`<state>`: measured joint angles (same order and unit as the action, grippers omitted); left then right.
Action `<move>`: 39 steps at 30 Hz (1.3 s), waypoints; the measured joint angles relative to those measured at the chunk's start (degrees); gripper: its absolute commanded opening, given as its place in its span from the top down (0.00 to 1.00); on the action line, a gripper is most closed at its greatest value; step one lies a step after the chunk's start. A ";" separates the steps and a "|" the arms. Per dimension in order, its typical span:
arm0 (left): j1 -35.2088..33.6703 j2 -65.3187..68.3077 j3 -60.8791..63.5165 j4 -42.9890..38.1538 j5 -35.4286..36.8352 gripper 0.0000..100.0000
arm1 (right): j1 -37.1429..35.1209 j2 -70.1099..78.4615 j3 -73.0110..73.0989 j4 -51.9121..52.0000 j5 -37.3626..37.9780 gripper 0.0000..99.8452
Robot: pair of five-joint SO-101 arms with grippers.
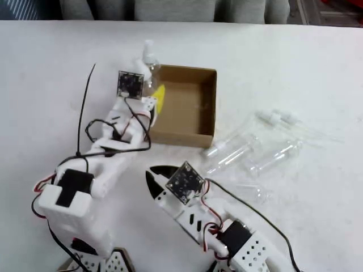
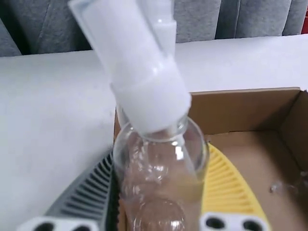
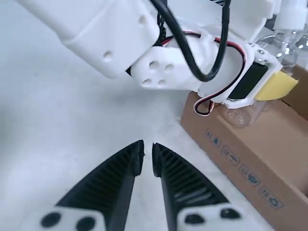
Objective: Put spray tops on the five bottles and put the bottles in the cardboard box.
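Looks like a hobby or lab robotics bench set up in an office-like room. One broad white table [image 1: 283, 68] serves as the work surface. Two small white plastic arms [image 1: 85, 181] sit side by side on it. Their red and black wires [image 1: 85, 107] run loose, and bare camera boards [image 1: 130, 84] are fixed at the wrists. Grey upholstered seat backs [image 1: 170, 8] line the far edge of the table, more meeting-room furniture than workshop. On the tabletop lie a plain cardboard box [image 1: 187, 107] and clear bottles [image 1: 272, 156].

Left gripper [image 2: 159, 192] clamps a bottle [image 2: 155, 149]; right gripper [image 3: 146, 161] hangs closed.
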<state>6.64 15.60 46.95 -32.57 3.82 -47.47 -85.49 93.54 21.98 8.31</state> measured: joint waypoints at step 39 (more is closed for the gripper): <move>-1.05 1.93 0.18 -4.75 0.00 0.75 | 0.00 0.00 0.00 0.00 0.00 0.99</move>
<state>5.58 17.54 47.12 -37.32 3.82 -47.47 -85.49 93.54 21.98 8.31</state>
